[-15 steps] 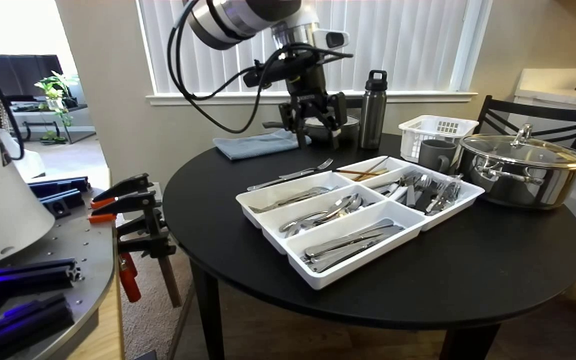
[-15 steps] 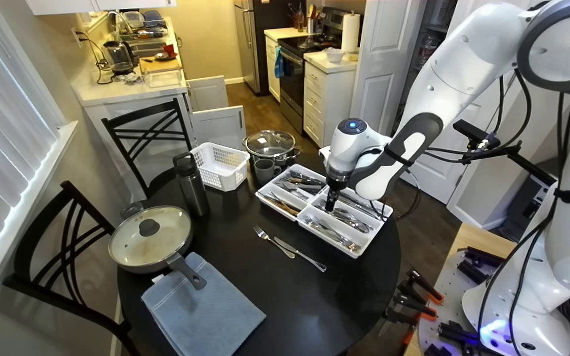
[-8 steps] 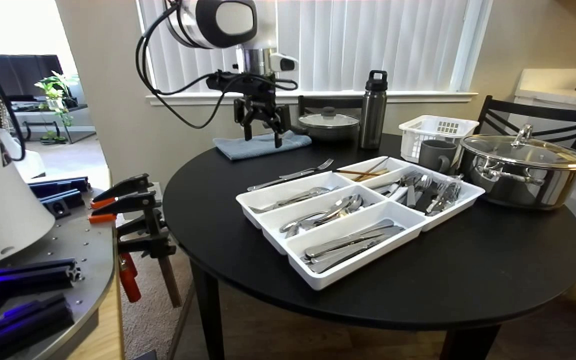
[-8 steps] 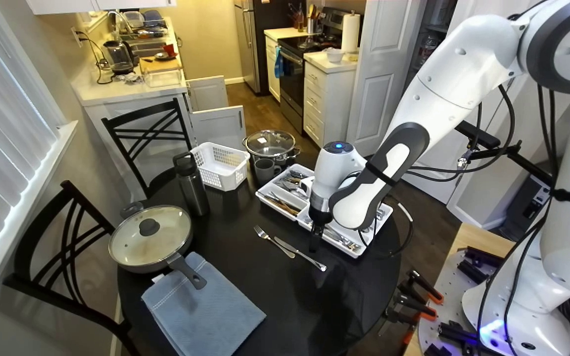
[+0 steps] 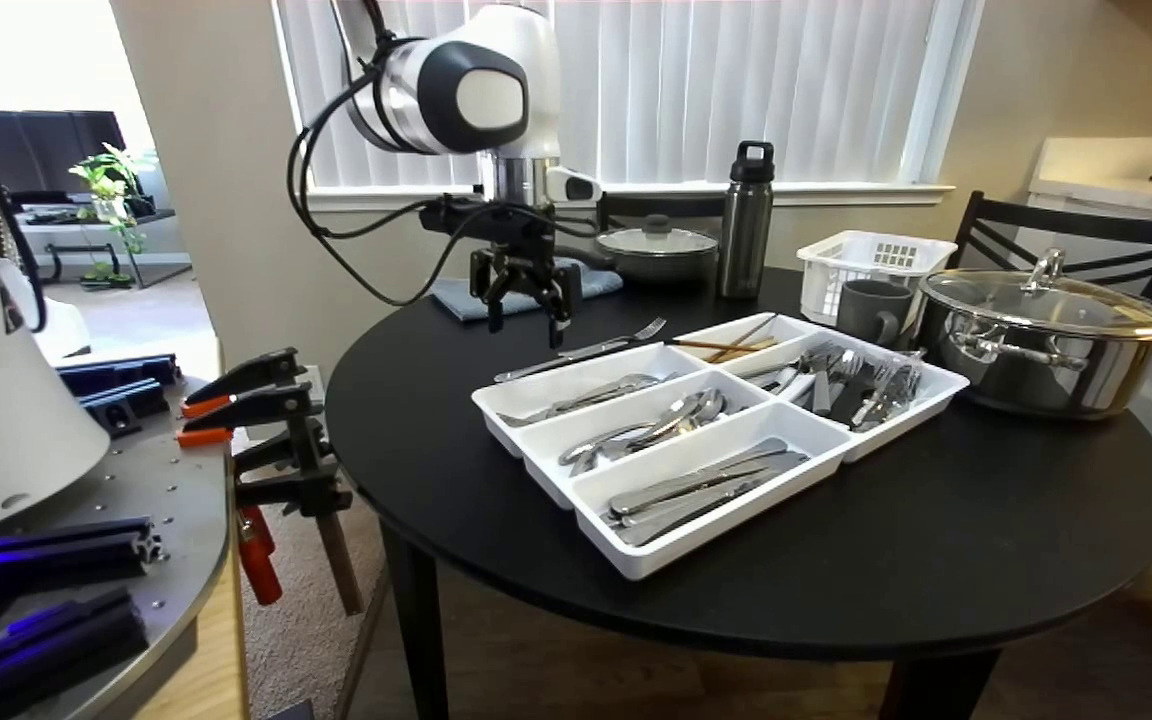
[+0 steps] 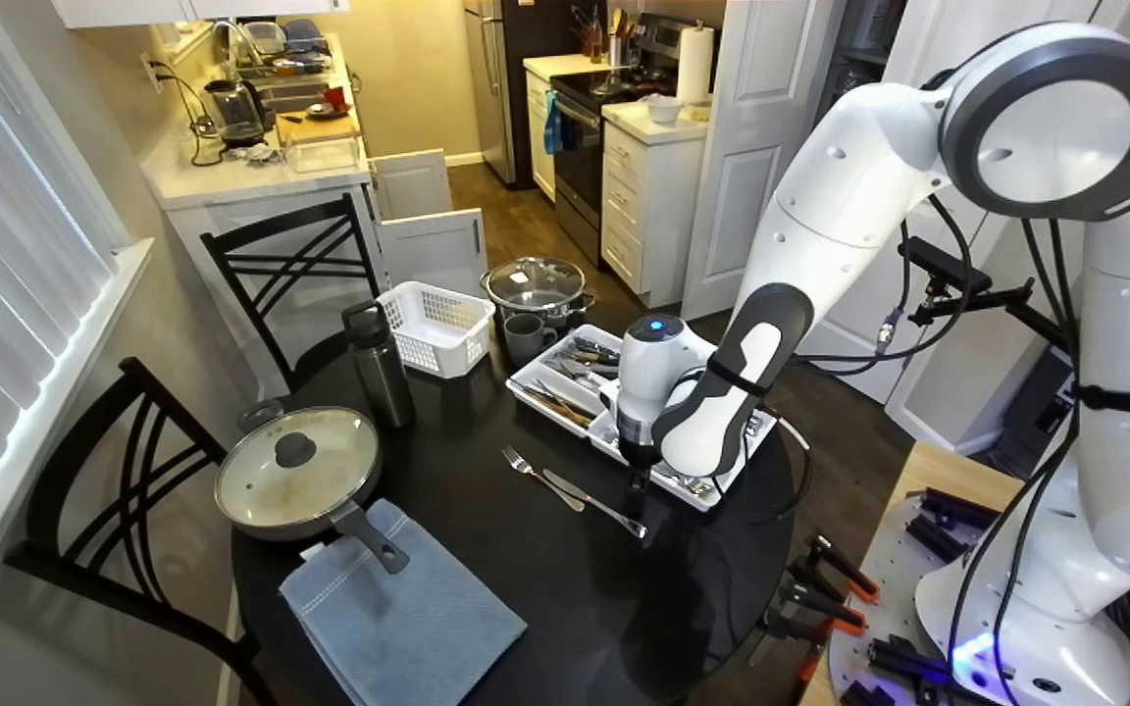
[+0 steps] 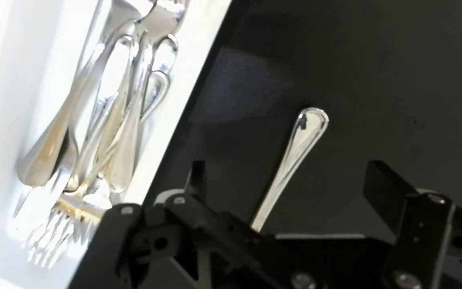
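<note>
Our gripper (image 5: 526,332) has moved from above the white cutlery tray (image 5: 736,508), and I now see its empty fingers (image 7: 197,180) spread wide over 1 silver utensil handle (image 7: 289,162) on the black table (image 5: 836,560), seemingly well aligned.

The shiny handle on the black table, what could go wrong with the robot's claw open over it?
The handle is thin and shiny, so it might slip or skid if the open gripper above closes on it crookedly. The white tray is close beside it, so the gripper might bump its edge and jostle the cutlery inside. Coming down too far, the gripper could scrape the table.
</note>
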`<state>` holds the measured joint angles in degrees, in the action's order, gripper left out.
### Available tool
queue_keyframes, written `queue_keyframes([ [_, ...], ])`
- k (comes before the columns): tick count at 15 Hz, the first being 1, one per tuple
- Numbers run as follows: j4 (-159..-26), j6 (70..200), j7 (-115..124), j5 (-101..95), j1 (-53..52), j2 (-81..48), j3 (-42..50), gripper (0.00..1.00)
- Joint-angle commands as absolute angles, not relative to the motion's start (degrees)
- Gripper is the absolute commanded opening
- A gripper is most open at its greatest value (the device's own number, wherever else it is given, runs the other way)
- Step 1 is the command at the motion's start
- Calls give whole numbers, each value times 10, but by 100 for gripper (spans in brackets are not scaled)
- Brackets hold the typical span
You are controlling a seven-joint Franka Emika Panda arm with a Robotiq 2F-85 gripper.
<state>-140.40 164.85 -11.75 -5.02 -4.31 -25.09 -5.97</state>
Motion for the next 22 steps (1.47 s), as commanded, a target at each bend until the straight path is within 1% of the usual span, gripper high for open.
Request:
queue_keyframes([
  [1,-1374,1653,-69,-87,-87,-288,-19,100],
  [5,-1348,1654,-42,-79,-102,-319,-17,100],
  [9,-1317,1658,5,-79,-130,-357,7,100],
  [13,-1298,1663,26,-66,-130,-381,3,100],
  [14,-1295,1665,27,-65,-127,-385,1,97],
  [15,-1293,1666,28,-64,-125,-387,0,74],
  [17,-1293,1667,31,-64,-126,-385,0,70],
  [22,-1289,1667,39,-67,-131,-384,7,37],
])
